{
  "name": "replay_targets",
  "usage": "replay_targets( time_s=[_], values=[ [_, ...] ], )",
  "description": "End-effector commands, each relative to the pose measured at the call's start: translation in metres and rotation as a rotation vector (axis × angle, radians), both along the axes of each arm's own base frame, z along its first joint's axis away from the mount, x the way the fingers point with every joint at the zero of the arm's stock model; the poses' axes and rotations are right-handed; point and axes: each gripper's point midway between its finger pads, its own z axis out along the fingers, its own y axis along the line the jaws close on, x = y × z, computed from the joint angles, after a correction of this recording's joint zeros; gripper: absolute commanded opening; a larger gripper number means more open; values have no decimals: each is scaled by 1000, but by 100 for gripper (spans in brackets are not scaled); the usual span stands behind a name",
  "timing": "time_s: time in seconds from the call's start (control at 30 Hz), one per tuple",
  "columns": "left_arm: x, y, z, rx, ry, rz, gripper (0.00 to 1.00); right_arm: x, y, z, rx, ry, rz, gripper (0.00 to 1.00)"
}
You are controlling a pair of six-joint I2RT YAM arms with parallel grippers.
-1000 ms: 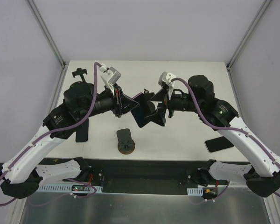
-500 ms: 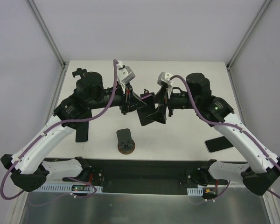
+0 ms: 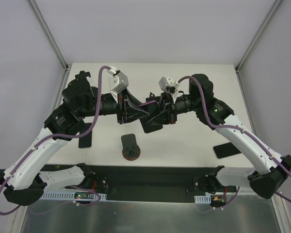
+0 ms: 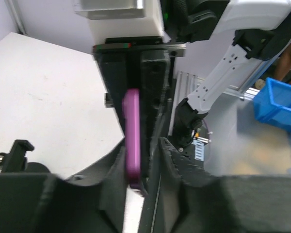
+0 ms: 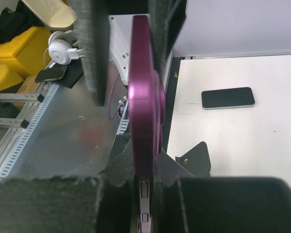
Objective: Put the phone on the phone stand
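Observation:
The purple-cased phone (image 3: 146, 103) hangs edge-on in the air above the middle of the table, between the two arms. My right gripper (image 3: 158, 116) is shut on it: in the right wrist view the phone (image 5: 144, 97) is pinched between both fingers of the right gripper (image 5: 146, 189). My left gripper (image 3: 137, 114) meets it from the left. In the left wrist view the phone (image 4: 132, 136) lies against one finger, with a gap to the other finger of the left gripper (image 4: 141, 160), so those jaws stand slightly open. The black phone stand (image 3: 131, 145) sits on the table below, nearer the front edge.
A black phone (image 3: 227, 150) lies flat at the right front of the table, also in the right wrist view (image 5: 228, 97). Another dark phone (image 3: 85, 140) lies at the left. A black clamp holder (image 3: 81, 76) stands at the back left corner.
The right gripper, wide open a second ago, has closed on the phone. The left gripper, shut on it before, has loosened its jaws. Both arms have drawn closer together.

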Motion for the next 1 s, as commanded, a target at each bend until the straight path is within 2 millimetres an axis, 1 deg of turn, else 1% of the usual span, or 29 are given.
replay_targets(
  time_s=[0.0, 0.03, 0.07, 0.13, 0.17, 0.27, 0.33, 0.37, 0.4, 0.53, 0.6, 0.63, 0.77, 0.8, 0.87, 0.9, 0.93, 0.97],
  values=[
    [-18, 8, 28, -89, -48, -41, 38, 9, -1, 22, 86, -37, -53, 1],
    [-19, 8, 27, -89, -35, -39, 41, 8, -2, 24, 89, -26, -62, 1],
    [-20, 8, 25, -87, -33, -45, 41, 9, -1, 29, 113, -45, -63, 1],
    [-30, 7, 23, -82, -42, -105, 36, 8, -1, 30, 117, -34, -60, 1],
    [-32, 6, 23, -79, -41, -123, 31, 7, -2, 30, 115, -30, -56, 1],
    [-35, 3, 20, -67, -22, -160, 24, 6, -2, 28, 105, -28, -47, 1],
    [-33, -3, 16, -51, 1, -181, 20, 5, -2, 27, 102, -25, -39, 1],
    [-34, -4, 19, -52, 2, -192, 17, 2, -3, 28, 101, -23, -25, 1],
    [-31, -6, 16, -41, 16, -188, 15, 3, -3, 28, 98, -21, -27, 1],
    [-27, -10, 16, -32, 25, -185, 20, 5, -4, 23, 75, -22, -44, 1],
    [-25, -10, 16, -31, 25, -180, 20, 5, -4, 23, 69, -23, -47, 1],
    [-25, -11, 15, -27, 28, -182, 15, 4, -4, 22, 68, -22, -46, 1],
    [-22, -11, 14, -18, 34, -170, 6, 4, -4, 21, 63, -18, -44, 1],
    [-21, -12, 13, -15, 36, -165, 1, 4, -4, 21, 62, -17, -42, 1],
    [-18, -13, 10, -7, 43, -153, 0, 6, -5, 21, 57, -25, -54, 1],
    [-17, -12, 10, -7, 41, -142, 0, 7, -6, 20, 53, -30, -68, 2],
    [-4, -12, 6, 0, 47, -66, 0, 11, -6, 21, 50, -50, -94, 17],
    [6, -10, 3, 3, 50, -1, 0, 23, -7, 15, 22, -48, -178, 47]
  ],
)
